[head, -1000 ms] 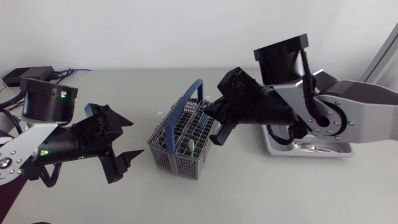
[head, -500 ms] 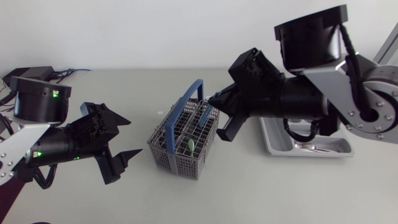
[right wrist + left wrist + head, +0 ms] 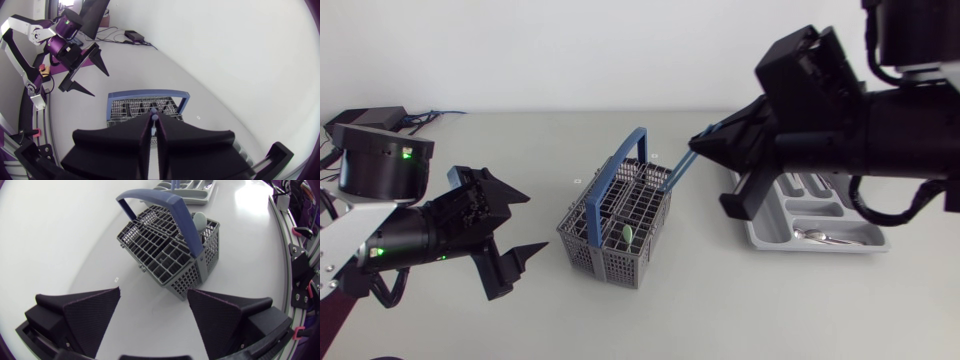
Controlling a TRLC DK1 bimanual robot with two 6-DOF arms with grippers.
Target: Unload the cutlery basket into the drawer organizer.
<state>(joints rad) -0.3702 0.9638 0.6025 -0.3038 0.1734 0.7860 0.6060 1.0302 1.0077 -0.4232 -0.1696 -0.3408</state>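
Note:
The grey cutlery basket [image 3: 610,240] with its blue handle [image 3: 626,160] stands mid-table; a pale green spoon [image 3: 628,232] sticks up inside. My right gripper [image 3: 704,146] hangs above the basket's far right corner, shut on a thin blue-handled utensil [image 3: 680,168] that slants down toward the basket. The right wrist view shows the blue utensil tip [image 3: 154,118] pinched between the fingers, over the basket [image 3: 145,106]. The drawer organizer [image 3: 820,246] lies right of the basket, partly hidden by the right arm. My left gripper [image 3: 516,226] stands open left of the basket [image 3: 170,255], holding nothing.
A metal piece of cutlery [image 3: 812,235] lies in the organizer's front compartment. A black box [image 3: 365,120] with cables sits at the table's back left corner. My left arm [image 3: 75,55] shows beyond the basket in the right wrist view.
My right arm has risen and pulled back to the right, drawing the blue-handled utensil up out of the basket. The left arm has hardly moved.

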